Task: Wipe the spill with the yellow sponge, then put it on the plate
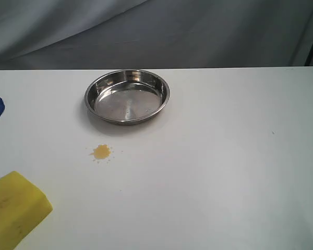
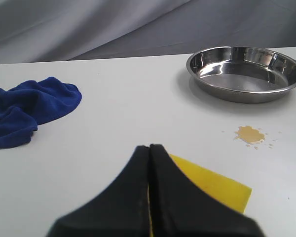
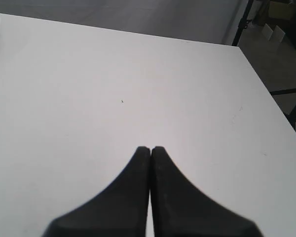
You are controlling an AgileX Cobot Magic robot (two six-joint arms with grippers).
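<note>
Sponge (image 1: 15, 208): thick bright yellow block, flat on the white counter (image 1: 224, 156), at 8 o'clock from the spill, apart from it.
Spill (image 1: 101, 151): small orange blotch with specks, at 7 o'clock from the plate (image 1: 87, 100).
Cloth (image 2: 29, 106): blue; the left wrist view shows it crumpled, the exterior view only its edge.
Left jaws: pressed together, empty, partly hiding the sponge.
Right jaws: pressed together, empty.
</note>
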